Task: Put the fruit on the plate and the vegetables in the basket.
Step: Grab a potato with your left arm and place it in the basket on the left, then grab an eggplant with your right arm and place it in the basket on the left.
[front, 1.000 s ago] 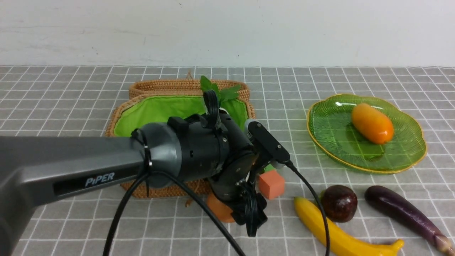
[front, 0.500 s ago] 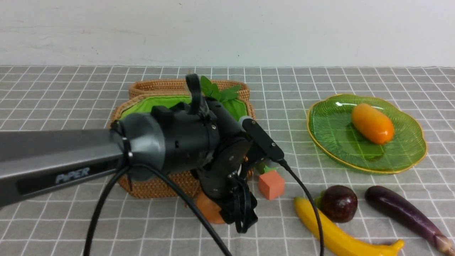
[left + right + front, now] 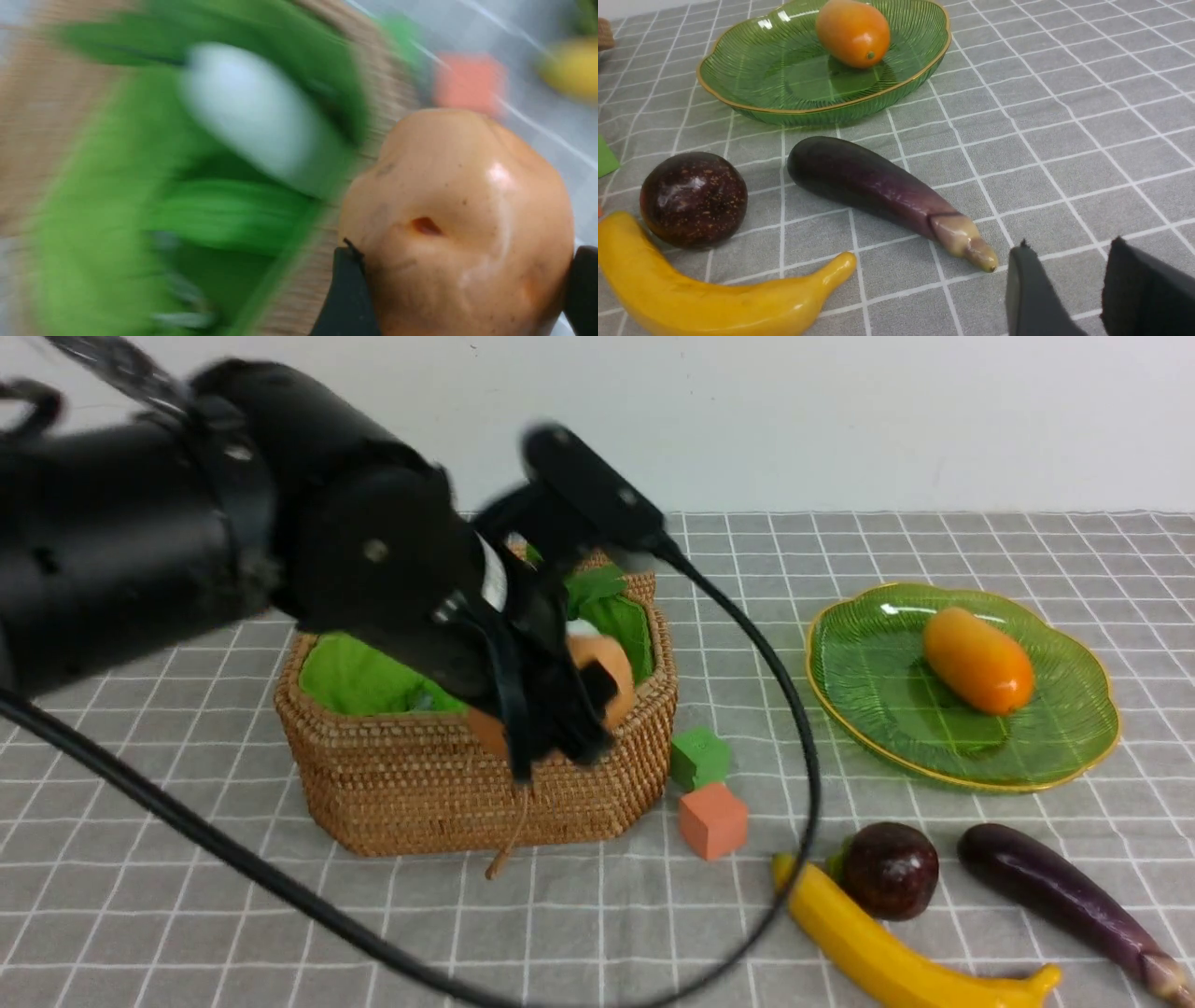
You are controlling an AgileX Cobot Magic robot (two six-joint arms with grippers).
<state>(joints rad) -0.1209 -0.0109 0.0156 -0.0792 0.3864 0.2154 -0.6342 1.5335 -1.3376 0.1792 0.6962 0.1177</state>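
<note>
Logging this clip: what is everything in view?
Woven wicker basket: one, brown, green-lined, centre-left.
Radish: one, white, in basket.
Potato: one, tan-orange, held over basket.
Cubes: two, green and orange, beside basket.
Ribbed glass plate: one, green, right.
Oval mango: one, orange-yellow, on plate.
Round fruit: one, maroon, front right.
Long banana: one, yellow, front right.
Long eggplant: one, purple, front right.
Left hand: one, black, gripping potato.
Right hand: one, black, open near eggplant.

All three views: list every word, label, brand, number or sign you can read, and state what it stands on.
None can be read.
The left arm's casing is motion-blurred and shows no lettering.
The basket, plate and potato carry no print.
The left wrist view is mostly blurred.
</note>
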